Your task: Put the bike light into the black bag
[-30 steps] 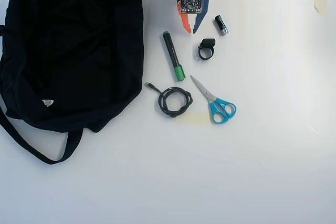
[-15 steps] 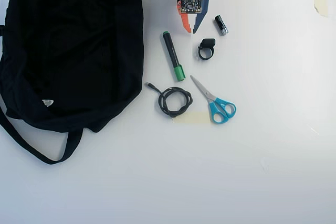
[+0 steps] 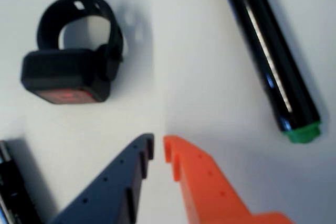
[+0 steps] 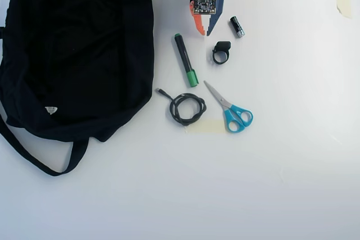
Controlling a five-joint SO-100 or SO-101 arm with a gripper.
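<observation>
Bike light [image 3: 71,72] lies near my gripper [image 3: 158,148] (jaws almost closed, holding nothing), so I should open wide before lowering.

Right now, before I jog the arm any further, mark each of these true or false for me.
1. The end effector is holding the bike light. False: its fingers are nearly together on nothing, and the light lies apart on the table.
2. In the overhead view, the bike light lies between the green-capped marker and the small black cylinder. True.
3. The scissors have red handles. False: the handles are blue.
4. The coiled cable sits inside the black bag. False: it lies on the table beside the bag.
5. The bag has a small white label. True.
</observation>
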